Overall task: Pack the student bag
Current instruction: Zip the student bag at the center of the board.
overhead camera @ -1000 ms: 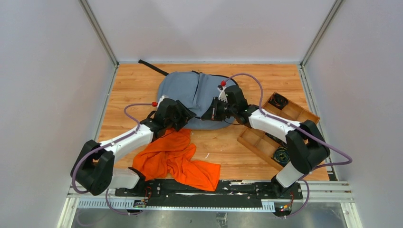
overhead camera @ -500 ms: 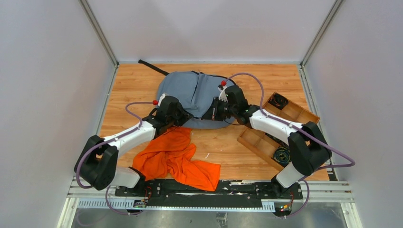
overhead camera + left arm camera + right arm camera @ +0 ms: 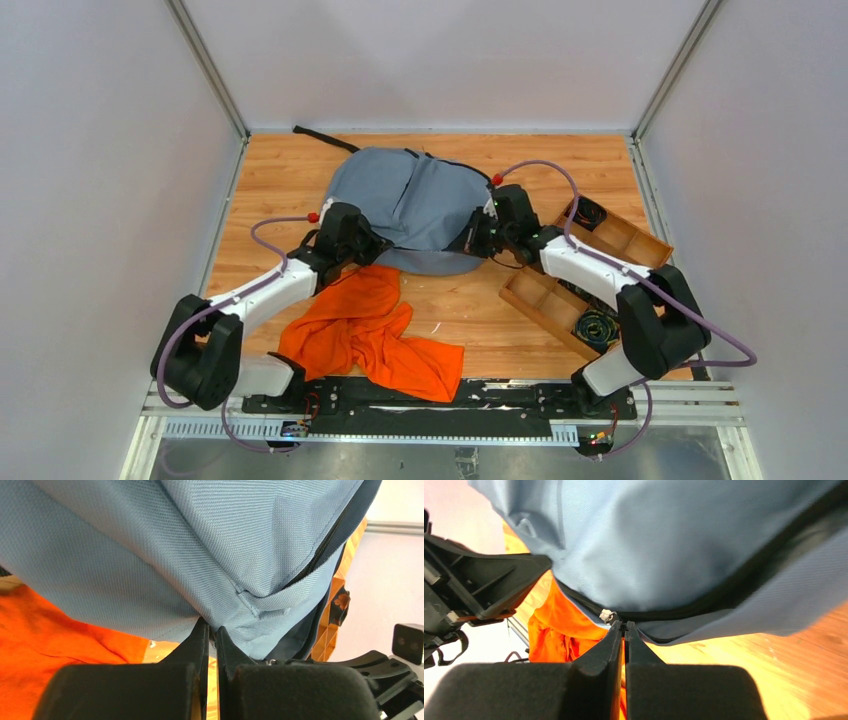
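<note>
Centrally on the wooden table (image 3: 280, 180), the student bag (image 3: 410, 205) is being kept toward the far side, its grey-blue fabric spread flat and its black strap trailing off to the far left. Its near edge is being gripped from both sides. The left gripper (image 3: 210, 630) is being held clenched on a fold of the bag's fabric just below a seam, with the jaws pressed together on the cloth. The right gripper (image 3: 624, 627) is likewise being held clamped on the pull tab of the bag's black zipper, the small metal slider lying just beyond its fingertips. An orange cloth (image 3: 370, 330) is being left crumpled just in front of the bag, between the two arms. A divided wooden tray (image 3: 545, 290) with coiled cables (image 3: 594, 326) is being kept at the right.
</note>
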